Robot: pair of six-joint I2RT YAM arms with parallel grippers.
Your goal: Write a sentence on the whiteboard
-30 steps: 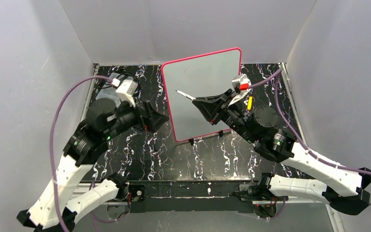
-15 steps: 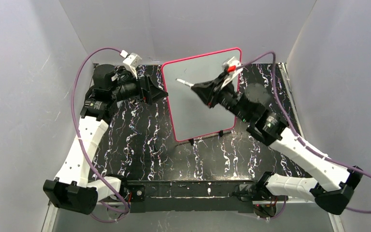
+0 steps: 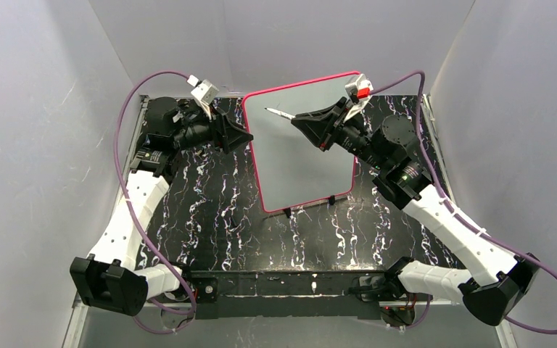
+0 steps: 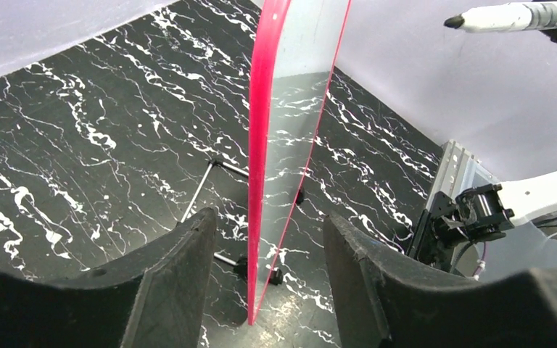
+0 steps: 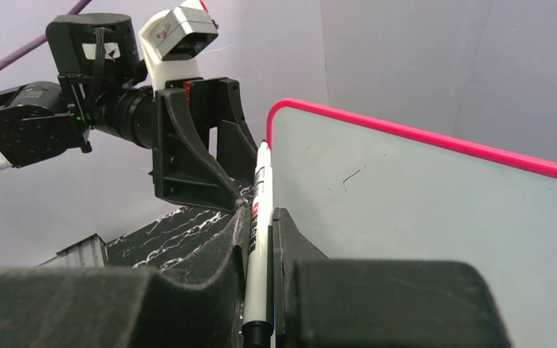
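Pink-framed whiteboard (image 3: pixel 301 156) stands back-centre; we make out only one faint stroke (image 5: pixel 348 177) on it. Its left edge sits between the left gripper's (image 4: pixel 268 219) half-open fingers (image 4: pixel 181 268), touching neither. Right gripper (image 5: pixel 261 212) is clamped on a marker (image 5: pixel 262 167), tip near the board's top-left corner.

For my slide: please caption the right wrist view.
Right claw holds a marker at the whiteboard's top corner; left claw open beside it.

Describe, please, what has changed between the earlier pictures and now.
The left hand swung farther back to the whiteboard's left edge, which now sits in the gap between its fingers; no contact is visible. The right hand carried the marker up toward the board's top-left corner. The whiteboard stayed put, and the right hand kept its grip on the marker.
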